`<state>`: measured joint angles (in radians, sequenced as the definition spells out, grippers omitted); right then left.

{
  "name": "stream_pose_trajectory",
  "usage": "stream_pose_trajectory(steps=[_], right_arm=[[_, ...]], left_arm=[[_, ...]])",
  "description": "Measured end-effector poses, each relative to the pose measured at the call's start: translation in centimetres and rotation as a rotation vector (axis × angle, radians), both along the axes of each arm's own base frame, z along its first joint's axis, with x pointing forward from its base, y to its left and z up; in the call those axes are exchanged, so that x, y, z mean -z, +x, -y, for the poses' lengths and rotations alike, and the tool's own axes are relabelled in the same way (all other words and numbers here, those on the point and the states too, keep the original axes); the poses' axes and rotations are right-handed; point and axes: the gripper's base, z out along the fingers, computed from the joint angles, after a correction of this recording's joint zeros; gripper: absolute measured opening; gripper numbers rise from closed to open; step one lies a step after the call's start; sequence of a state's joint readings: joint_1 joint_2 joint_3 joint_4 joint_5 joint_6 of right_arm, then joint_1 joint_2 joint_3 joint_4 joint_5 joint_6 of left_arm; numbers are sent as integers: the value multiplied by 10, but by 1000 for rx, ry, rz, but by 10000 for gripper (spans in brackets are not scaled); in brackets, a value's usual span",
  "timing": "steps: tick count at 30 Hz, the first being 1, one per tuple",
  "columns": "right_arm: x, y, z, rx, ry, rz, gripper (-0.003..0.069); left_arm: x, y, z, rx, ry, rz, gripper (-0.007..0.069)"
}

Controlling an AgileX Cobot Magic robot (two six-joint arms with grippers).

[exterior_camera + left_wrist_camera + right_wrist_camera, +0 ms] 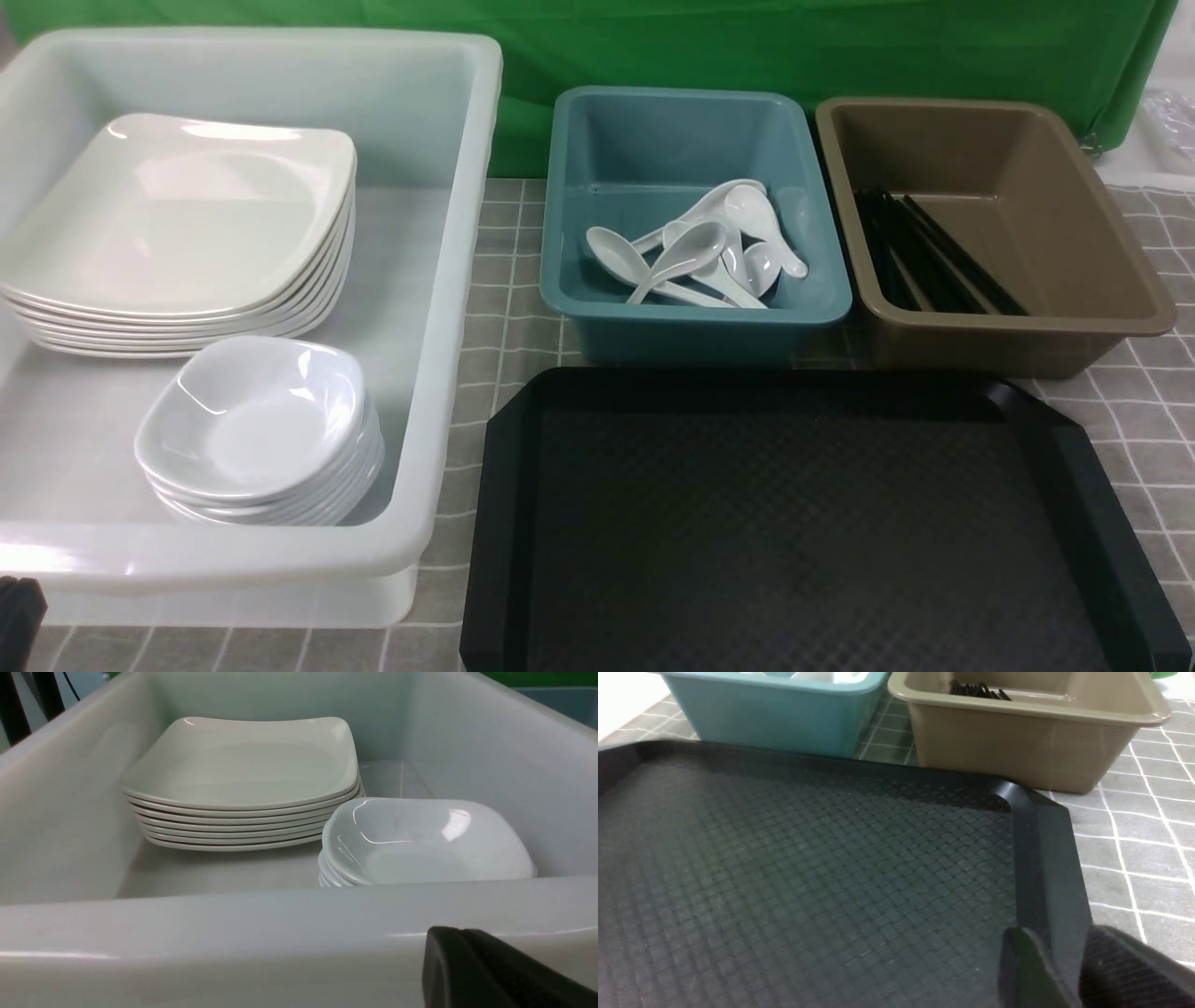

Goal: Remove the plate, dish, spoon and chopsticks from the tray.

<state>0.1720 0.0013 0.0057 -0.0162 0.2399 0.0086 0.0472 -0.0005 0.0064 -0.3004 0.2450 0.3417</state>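
The black tray [1074,448] lies at the front right with nothing on it; its rim also shows in the right wrist view [1045,858]. A stack of several large white plates [187,205] [243,760] and a stack of small white dishes [257,420] [420,840] sit in the white tub. Several white spoons [700,247] lie in the teal tub. Black chopsticks [934,257] [978,689] lie in the brown tub. My left gripper [460,933] is shut and empty, just outside the white tub's near wall. My right gripper [1064,947] is slightly open and empty over the tray's right rim.
The white tub [439,373] stands at the left, the teal tub [691,327] behind the tray in the middle and the brown tub [1102,233] at the back right. A grey checked cloth [1148,411] covers the table, with a green backdrop behind.
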Motion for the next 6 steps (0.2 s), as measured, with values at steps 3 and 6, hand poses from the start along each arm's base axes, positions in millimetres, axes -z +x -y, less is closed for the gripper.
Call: stream_pose_trajectory(steps=[3, 6], right_arm=[[0, 0, 0, 0, 0, 0, 235], [0, 0, 0, 0, 0, 0, 235]], left_arm=[[0, 0, 0, 0, 0, 0, 13], [0, 0, 0, 0, 0, 0, 13]])
